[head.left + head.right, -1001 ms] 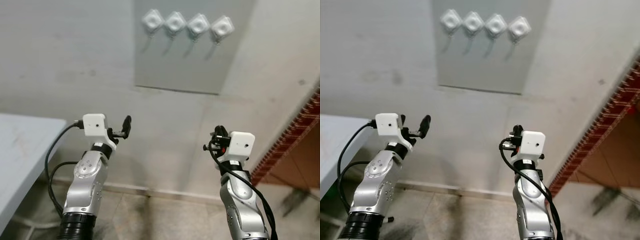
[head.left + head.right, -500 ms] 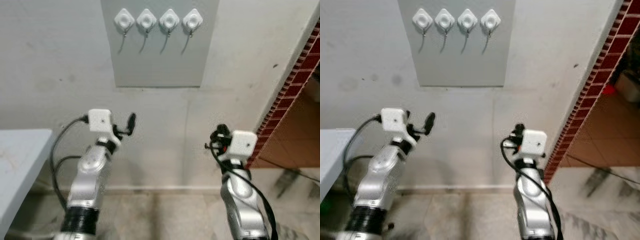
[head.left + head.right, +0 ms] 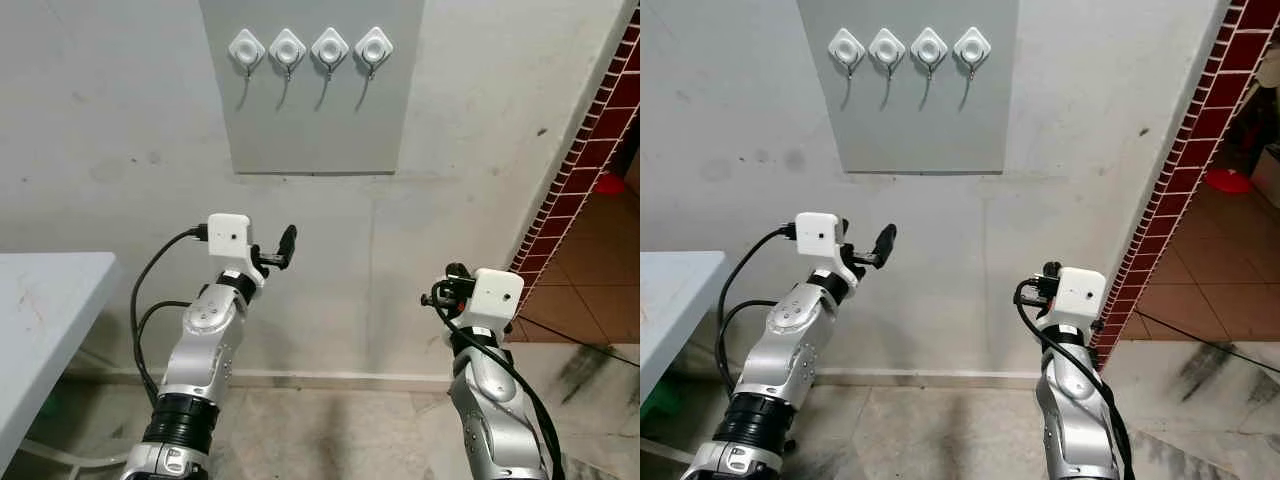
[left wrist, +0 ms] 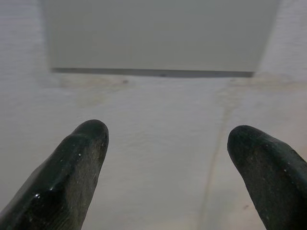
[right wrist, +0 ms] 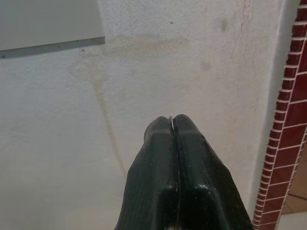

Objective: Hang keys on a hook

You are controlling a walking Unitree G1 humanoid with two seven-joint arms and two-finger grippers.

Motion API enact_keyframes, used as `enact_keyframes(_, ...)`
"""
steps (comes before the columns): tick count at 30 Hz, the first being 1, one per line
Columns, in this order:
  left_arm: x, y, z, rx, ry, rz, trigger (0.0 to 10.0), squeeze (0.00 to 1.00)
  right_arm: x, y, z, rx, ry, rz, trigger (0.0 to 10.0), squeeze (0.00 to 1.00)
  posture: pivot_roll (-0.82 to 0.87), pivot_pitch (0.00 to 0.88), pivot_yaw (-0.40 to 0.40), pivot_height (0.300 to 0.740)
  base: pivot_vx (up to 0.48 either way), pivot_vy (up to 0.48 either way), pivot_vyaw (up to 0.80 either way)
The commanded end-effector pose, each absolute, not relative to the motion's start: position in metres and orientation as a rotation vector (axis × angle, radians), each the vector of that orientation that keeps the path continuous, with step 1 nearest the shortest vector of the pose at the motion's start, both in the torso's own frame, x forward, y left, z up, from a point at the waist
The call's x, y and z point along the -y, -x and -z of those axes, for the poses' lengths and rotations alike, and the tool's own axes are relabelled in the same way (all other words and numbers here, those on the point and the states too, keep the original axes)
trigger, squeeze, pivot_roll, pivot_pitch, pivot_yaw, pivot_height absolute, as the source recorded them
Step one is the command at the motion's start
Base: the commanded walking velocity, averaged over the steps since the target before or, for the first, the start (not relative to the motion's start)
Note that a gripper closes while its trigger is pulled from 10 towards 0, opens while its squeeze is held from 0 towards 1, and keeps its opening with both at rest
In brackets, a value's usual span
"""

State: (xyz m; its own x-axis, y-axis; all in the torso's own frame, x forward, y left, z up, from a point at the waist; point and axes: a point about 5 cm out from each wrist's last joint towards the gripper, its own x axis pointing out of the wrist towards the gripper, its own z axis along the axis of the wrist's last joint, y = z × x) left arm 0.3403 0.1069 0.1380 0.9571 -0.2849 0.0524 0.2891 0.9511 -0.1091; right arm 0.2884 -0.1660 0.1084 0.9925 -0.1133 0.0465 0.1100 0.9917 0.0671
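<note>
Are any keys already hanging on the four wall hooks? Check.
No: all four hooks on the grey panel are bare, their thin wires hanging free.

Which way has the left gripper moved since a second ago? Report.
Yes: rightward. Left gripper now sits below the grey panel, past its left edge, not outside it.

Pale greys and whites, with one strip of dark red

A grey panel on the off-white wall carries four white hooks. At the right runs a red brick edge with pale joints. The table at the left is light grey; both arms are silver with black fingers.
</note>
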Motion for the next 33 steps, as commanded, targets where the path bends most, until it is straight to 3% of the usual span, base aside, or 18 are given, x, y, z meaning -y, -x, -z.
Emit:
enact_keyframes(1, -0.102, -0.342, -0.140, 0.045, 0.092, 0.316, 10.0, 0.00, 0.166, -0.289, -0.112, 0.066, -0.061, 0.103, 10.0, 0.00, -0.05, 0.036, 0.034, 0.740, 0.000, 0.000, 0.00)
enact_keyframes(12, -0.097, -0.337, -0.133, 0.038, 0.170, 0.302, 10.0, 0.00, 0.167, -0.285, -0.114, 0.081, -0.040, 0.082, 10.0, 0.00, -0.06, 0.047, 0.028, 0.740, 0.000, 0.000, 0.00)
enact_keyframes(18, -0.103, -0.341, -0.132, 0.011, 0.187, 0.306, 10.0, 0.00, 0.175, -0.282, -0.112, 0.101, -0.022, 0.119, 10.0, 0.00, -0.09, 0.045, 0.119, 0.740, 0.000, 0.000, 0.00)
enact_keyframes(23, -0.104, -0.345, -0.131, -0.007, 0.222, 0.380, 10.0, 0.00, 0.174, -0.282, -0.116, 0.119, -0.032, 0.148, 10.0, 0.00, -0.13, 0.050, 0.139, 0.740, 0.000, 0.000, 0.00)
enact_keyframes(33, -0.072, -0.356, -0.140, 0.017, 0.139, 0.507, 10.0, 0.00, 0.176, -0.278, -0.119, 0.139, -0.016, 0.153, 10.0, 0.00, -0.16, 0.057, 0.103, 0.740, 0.000, 0.000, 0.00)
